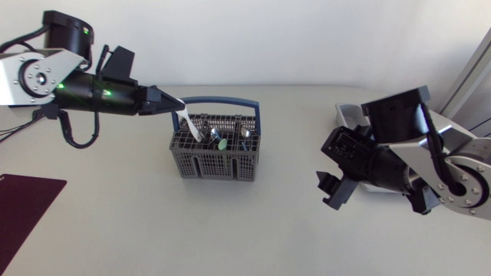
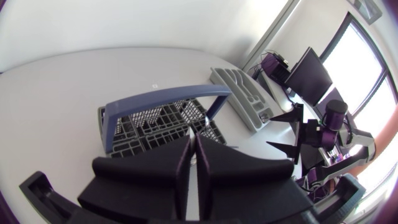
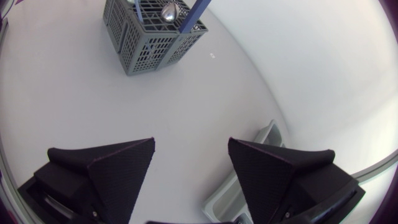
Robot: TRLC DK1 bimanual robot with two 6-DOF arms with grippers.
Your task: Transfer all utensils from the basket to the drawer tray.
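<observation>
The grey basket with a blue handle stands mid-table and holds several utensils, among them metal spoons. My left gripper hovers over the basket's left end, shut on the handle of a white utensil whose lower end still sits in the basket. In the left wrist view the fingers are pressed together above the basket. The grey drawer tray lies at the right, partly hidden in the head view by my right arm. My right gripper is open and holds nothing; its own view shows bare table between the fingers.
A dark red mat lies at the table's front left corner. Bare table stretches between the basket and the tray.
</observation>
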